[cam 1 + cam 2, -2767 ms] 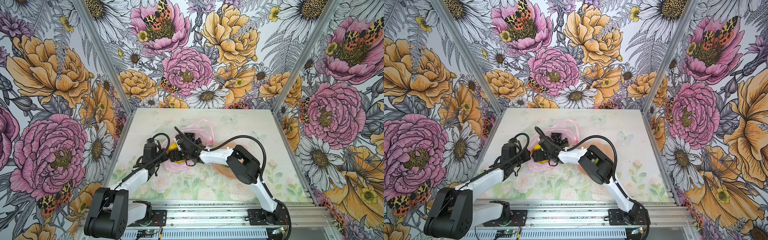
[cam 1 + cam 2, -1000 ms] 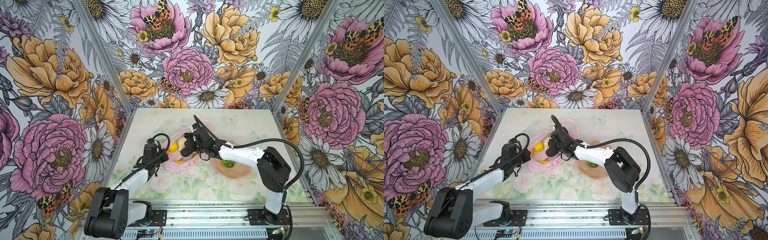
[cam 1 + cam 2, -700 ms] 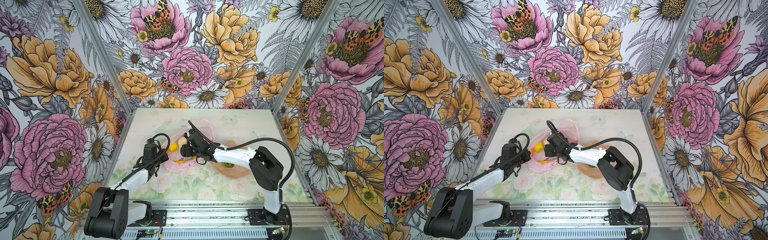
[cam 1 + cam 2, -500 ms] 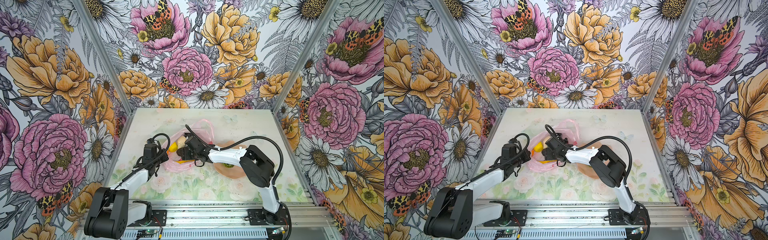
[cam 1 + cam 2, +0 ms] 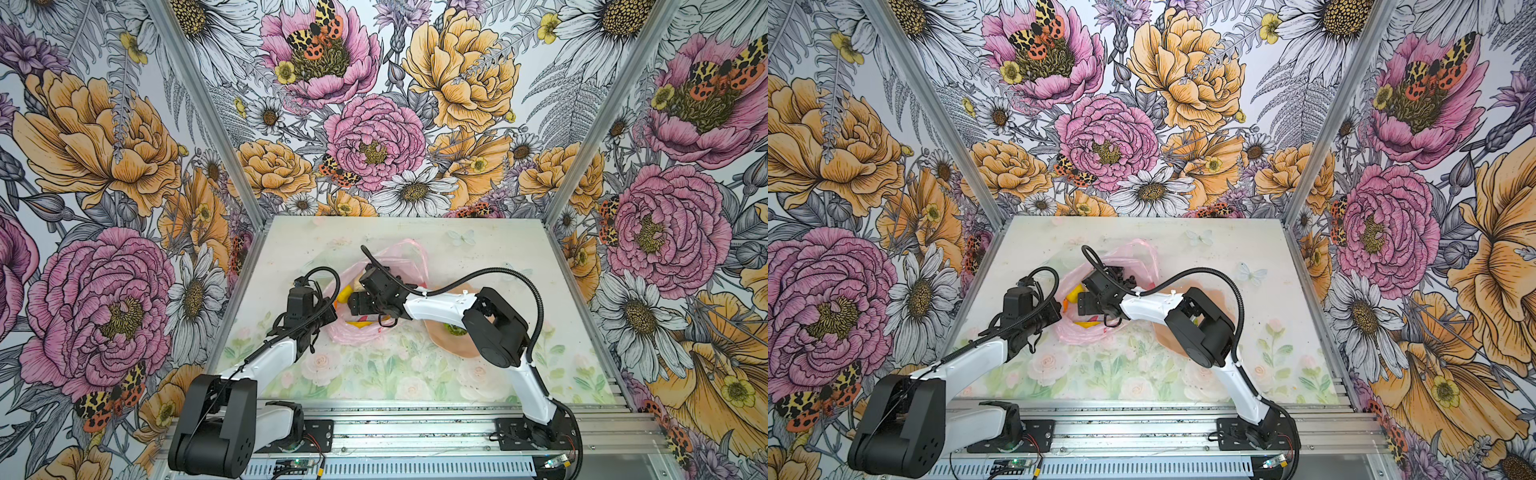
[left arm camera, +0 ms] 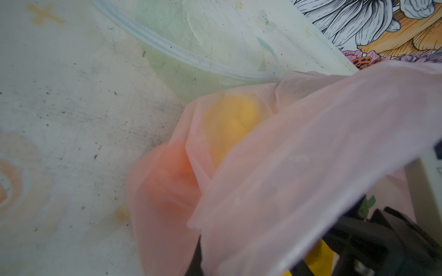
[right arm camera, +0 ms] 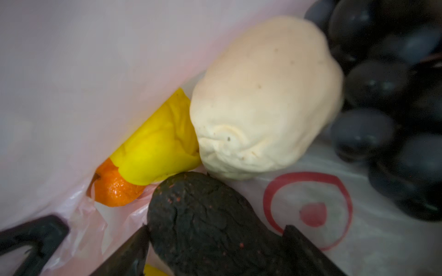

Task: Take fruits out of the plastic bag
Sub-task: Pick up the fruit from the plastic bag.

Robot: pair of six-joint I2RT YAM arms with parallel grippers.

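Pink plastic bag (image 5: 405, 259) lies mid-surface (image 5: 478, 245), and we see the left hand (image 5: 331, 312) pinching its edge. Inside it, the right hand (image 7: 215, 234) stands spread either side of the dark avocado (image 7: 203, 215), beside the cream lump (image 7: 263, 95), yellow fruit (image 7: 160, 143), orange piece (image 7: 112, 188) and grape bunch (image 7: 382, 83).

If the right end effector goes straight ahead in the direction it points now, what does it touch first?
Most likely the dark, bumpy toy avocado: it lies between the open jaws of the right end effector. The cream lump lies behind it, though depth is unclear.
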